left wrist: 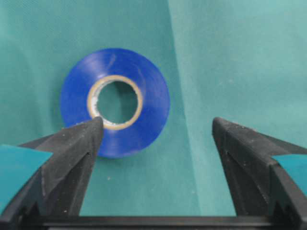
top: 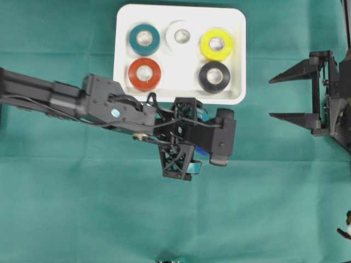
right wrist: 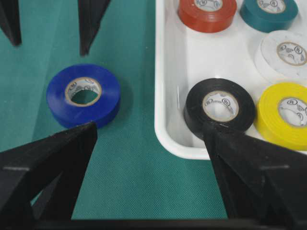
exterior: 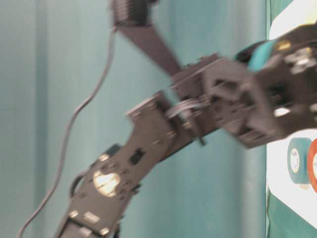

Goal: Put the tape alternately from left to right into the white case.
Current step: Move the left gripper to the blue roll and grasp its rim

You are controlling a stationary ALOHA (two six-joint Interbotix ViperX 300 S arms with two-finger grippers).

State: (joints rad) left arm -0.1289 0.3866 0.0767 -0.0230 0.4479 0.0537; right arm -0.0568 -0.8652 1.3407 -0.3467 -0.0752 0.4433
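Observation:
A blue tape roll (left wrist: 115, 101) lies flat on the green cloth, just outside the white case (right wrist: 165, 96). My left gripper (left wrist: 157, 127) hangs open over it, one fingertip (left wrist: 93, 127) overlapping the roll's near edge, nothing gripped. From overhead, only a sliver of the blue roll (top: 201, 151) shows under the left gripper (top: 196, 139). The case (top: 123, 33) holds teal (top: 144, 38), white (top: 179, 36), yellow (top: 216, 44), red (top: 145, 74) and black (top: 214, 76) rolls. My right gripper (top: 270, 98) stands open and empty to the case's right.
The left arm (top: 66, 98) stretches across the cloth from the left, just below the case's front rim. The right wrist view shows the blue roll (right wrist: 84, 96) beside the case's corner, with the black roll (right wrist: 219, 108) just inside. Green cloth covers the table.

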